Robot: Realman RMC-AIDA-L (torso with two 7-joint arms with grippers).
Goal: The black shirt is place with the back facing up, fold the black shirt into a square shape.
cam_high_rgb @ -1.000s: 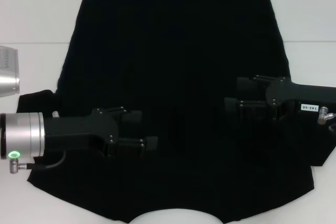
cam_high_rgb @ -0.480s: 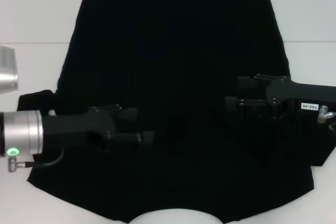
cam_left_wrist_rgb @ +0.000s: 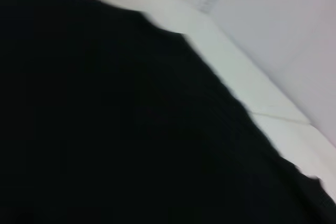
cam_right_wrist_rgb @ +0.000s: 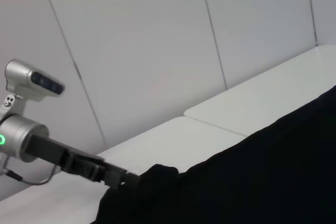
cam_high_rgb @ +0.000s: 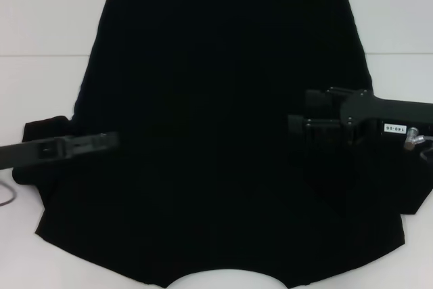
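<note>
The large plain black soft-fabric T-shirt (cam_high_rgb: 223,133) lies spread flat on the white counter (cam_high_rgb: 40,18), collar notch at the near edge, hem at the far edge, one short sleeve poking out toward the robot's left. No lettering shows, so the back seems to be up.

Nearest on the left, the left gripper (cam_high_rgb: 101,141) reaches in low over the left sleeve area, seen edge-on as a thin dark bar; I cannot tell whether its fingers are spread or closed. The right wrist view shows the same arm (cam_right_wrist_rgb: 73,158) meeting the sleeve edge.

On the right, the right gripper (cam_high_rgb: 301,123) hangs over the right side of the shirt, level with the sleeve; black against black, but its fingers can be seen spread open.

Judged from this, no fold is made yet, and the step is taking hold of the side edges. To do it well, each gripper should pinch only the sleeve edge layer, at matching heights, then carry it inward evenly so the crease runs straight from collar to hem.
</note>
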